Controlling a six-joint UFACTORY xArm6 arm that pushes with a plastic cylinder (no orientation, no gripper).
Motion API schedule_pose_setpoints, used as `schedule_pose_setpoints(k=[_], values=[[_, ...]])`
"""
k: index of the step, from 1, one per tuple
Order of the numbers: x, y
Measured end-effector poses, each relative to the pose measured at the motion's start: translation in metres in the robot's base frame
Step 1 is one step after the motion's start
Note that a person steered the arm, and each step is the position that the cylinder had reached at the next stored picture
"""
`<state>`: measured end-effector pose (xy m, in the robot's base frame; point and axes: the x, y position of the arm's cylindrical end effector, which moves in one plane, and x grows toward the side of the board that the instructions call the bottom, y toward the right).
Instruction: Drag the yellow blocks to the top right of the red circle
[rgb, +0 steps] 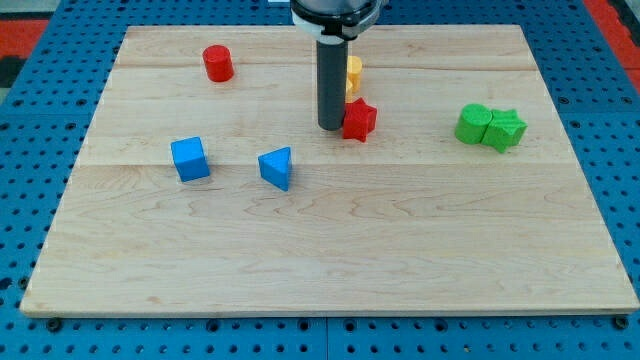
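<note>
Little looks done: my tip (331, 126) holds nothing, resting just left of the red star (360, 119), with yellow blocks (354, 75) half hidden behind it, well right of the red circle (218, 63).

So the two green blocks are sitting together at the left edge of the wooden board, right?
Not quite. The camera view shows the two green blocks sitting together, touching, but near the right edge of the wooden board, not the left.
</note>
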<state>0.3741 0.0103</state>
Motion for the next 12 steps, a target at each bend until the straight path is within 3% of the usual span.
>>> schedule_pose_setpoints(k=[2, 4, 8, 11, 12], values=[[-0.055, 0.0], [-0.066, 0.005], [-0.108, 0.114], [-0.112, -0.016], [-0.1, 0.004]])
